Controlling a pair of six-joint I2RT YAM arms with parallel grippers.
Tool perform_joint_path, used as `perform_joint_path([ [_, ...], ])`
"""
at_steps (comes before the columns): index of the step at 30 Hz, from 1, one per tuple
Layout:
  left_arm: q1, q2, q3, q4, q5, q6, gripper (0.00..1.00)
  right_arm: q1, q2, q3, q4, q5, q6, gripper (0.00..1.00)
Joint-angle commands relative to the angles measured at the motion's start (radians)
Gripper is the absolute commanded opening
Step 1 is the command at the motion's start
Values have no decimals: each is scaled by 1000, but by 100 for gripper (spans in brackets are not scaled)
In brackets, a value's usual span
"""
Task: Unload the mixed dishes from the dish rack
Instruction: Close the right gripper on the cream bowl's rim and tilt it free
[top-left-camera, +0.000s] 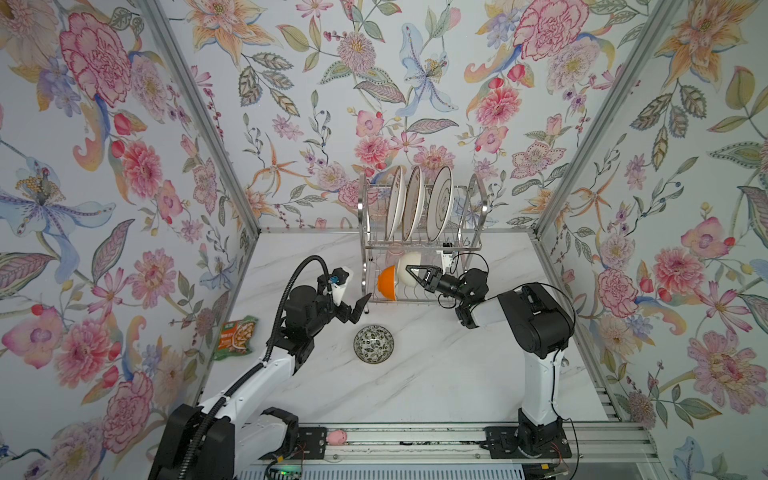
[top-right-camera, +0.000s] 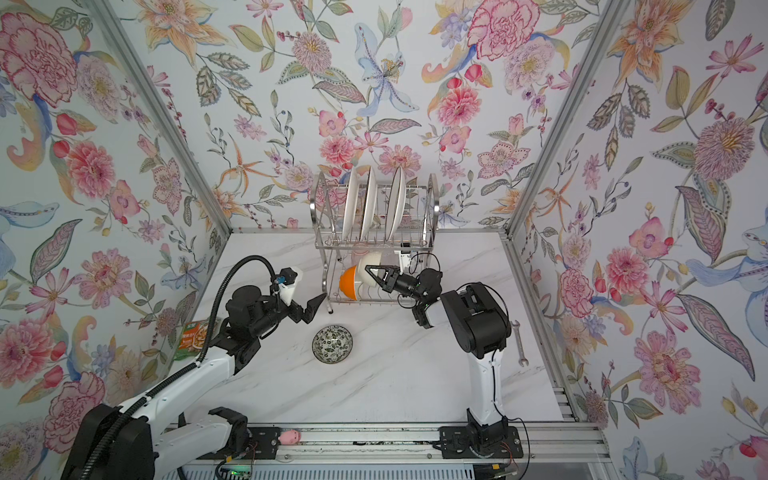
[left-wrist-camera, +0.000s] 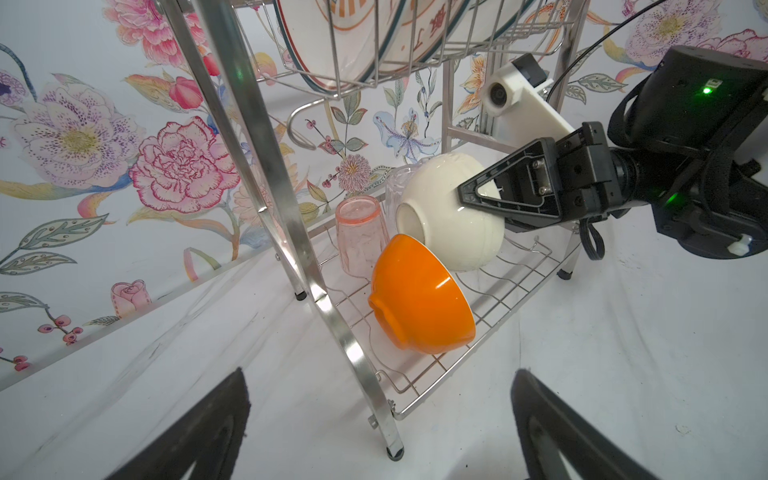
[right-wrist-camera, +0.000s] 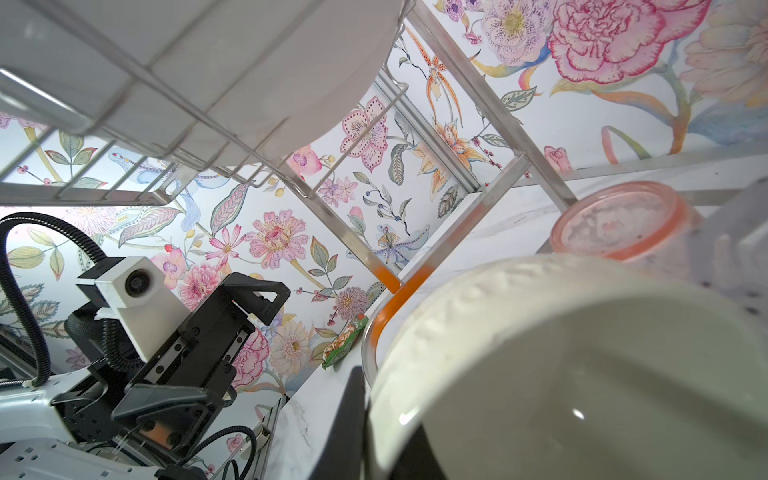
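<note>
Marble table (top-left-camera: 436, 374): inside the rack (top-left-camera: 362, 216), the cream bowl (left-wrist-camera: 449, 232) sits clamped by its rim between the jaws of the right gripper (top-left-camera: 409, 271). The left gripper (top-left-camera: 360, 307) gapes empty. Next, likely ease it out, clear of the orange bowl (left-wrist-camera: 419, 299).

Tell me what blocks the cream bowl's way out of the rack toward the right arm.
Nothing visible on that side. The right hand grips the round cream bowl; the glossy orange bowl lies close on its other side, and the upper shelf of the chrome wire dish rack hangs overhead.
</note>
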Motion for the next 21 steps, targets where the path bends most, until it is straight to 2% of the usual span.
perform_joint_path([
  [1,-13,-4,14,17,1,-10,99,0,-43,-2,102,-12,-16,0],
  [13,-13,-39,54,-51,-9,35,99,8,-164,-124,101,5,-165,0],
  [21,-10,-70,95,-128,-46,59,99,26,-301,-260,56,51,-293,0],
])
